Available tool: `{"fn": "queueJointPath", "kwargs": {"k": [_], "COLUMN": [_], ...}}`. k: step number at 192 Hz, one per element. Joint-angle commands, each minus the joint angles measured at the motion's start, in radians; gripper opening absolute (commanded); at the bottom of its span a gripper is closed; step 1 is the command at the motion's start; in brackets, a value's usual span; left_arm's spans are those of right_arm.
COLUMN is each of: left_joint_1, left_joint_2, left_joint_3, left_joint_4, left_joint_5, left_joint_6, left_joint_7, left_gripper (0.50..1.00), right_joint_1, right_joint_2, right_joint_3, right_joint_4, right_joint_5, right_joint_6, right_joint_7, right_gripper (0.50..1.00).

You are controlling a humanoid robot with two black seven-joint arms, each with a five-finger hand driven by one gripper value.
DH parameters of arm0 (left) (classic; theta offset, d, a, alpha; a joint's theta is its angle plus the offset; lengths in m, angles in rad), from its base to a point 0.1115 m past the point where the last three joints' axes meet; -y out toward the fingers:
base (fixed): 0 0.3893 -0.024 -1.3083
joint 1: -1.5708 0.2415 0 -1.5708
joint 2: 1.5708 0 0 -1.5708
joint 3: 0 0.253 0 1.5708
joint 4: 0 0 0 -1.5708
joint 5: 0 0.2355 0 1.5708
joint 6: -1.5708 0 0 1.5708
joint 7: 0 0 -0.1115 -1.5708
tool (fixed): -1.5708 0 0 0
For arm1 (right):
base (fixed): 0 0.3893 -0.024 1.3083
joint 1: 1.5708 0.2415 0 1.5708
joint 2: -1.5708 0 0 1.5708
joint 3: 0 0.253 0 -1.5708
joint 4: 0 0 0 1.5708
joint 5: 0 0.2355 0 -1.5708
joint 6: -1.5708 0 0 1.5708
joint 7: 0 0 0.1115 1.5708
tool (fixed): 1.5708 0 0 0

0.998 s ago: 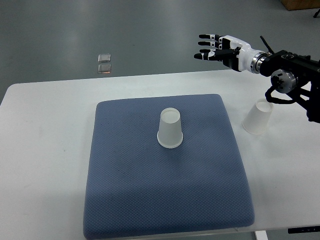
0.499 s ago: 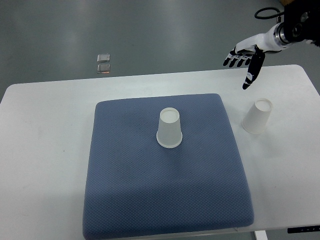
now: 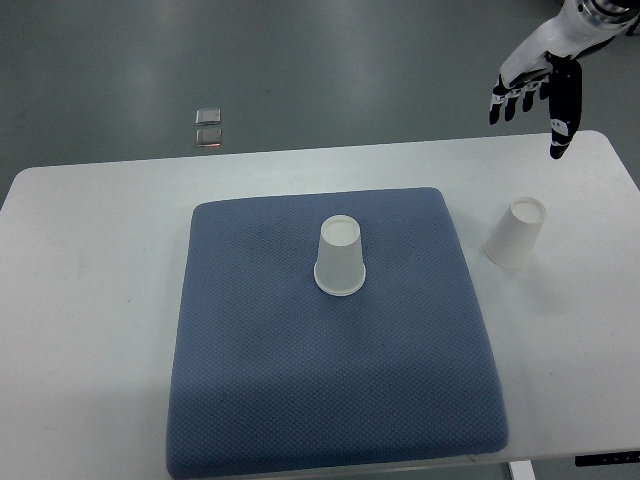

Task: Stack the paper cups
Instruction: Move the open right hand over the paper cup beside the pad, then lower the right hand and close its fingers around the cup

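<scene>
One white paper cup [image 3: 340,257] stands upside down near the middle of the blue mat [image 3: 330,400]. A second white paper cup [image 3: 517,233] stands upside down on the white table [image 3: 90,300], just right of the mat. My right hand [image 3: 536,92] hangs high at the top right, above and behind that second cup, fingers spread and pointing down, holding nothing. It touches neither cup. The left arm does not show.
The table's far edge runs across the picture just below my right hand. Two small square floor fittings [image 3: 208,127] lie on the grey floor beyond the table at the upper left.
My right hand has pulled back to the right and upward, from left of the second cup to the top right corner, and turned so its fingers point down. Both cups stay put.
</scene>
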Motion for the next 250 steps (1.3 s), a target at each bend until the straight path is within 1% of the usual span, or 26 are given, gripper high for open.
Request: {"fn": "queueJointPath", "kwargs": {"k": [1,42,70,127,147,191,212,232,250], "left_joint_1": [0.0,0.003,0.003,0.005,0.005,0.005,0.005,0.006,0.006], "left_joint_2": [0.0,0.0,0.0,0.0,0.0,0.0,0.0,0.0,0.0], "left_joint_3": [0.0,-0.003,-0.006,-0.008,-0.006,-0.005,-0.006,-0.006,-0.006], "left_joint_4": [0.002,0.014,0.017,0.02,0.018,0.017,0.017,0.017,0.018], "left_joint_5": [-0.001,-0.003,-0.003,-0.003,-0.003,-0.003,-0.004,-0.004,-0.004], "left_joint_6": [0.0,0.002,0.003,0.003,0.003,0.003,0.003,0.003,0.003], "left_joint_7": [0.0,0.0,0.0,0.0,0.0,0.0,0.0,0.0,0.0], "left_gripper": [1.0,1.0,1.0,1.0,1.0,1.0,1.0,1.0,1.0], "right_joint_1": [0.018,-0.008,-0.07,-0.22,-0.292,-0.402,-0.448,-0.499,-0.525], "right_joint_2": [-0.009,-0.006,0.0,0.032,0.042,0.071,0.072,0.088,0.108], "right_joint_3": [0.004,0.007,0.005,-0.007,-0.008,-0.028,-0.03,-0.03,-0.042], "right_joint_4": [0.029,0.015,-0.008,-0.043,-0.08,-0.159,-0.183,-0.211,-0.231], "right_joint_5": [0.004,0.003,0.003,-0.005,-0.005,-0.005,-0.005,-0.004,-0.002], "right_joint_6": [0.0,0.0,-0.104,-0.195,-0.244,-0.273,-0.281,-0.318,-0.324], "right_joint_7": [0.0,-0.001,-0.008,-0.011,-0.014,-0.014,-0.031,-0.034,-0.034], "right_gripper": [0.915,0.915,0.913,0.913,0.913,0.913,0.913,0.913,0.913]}}
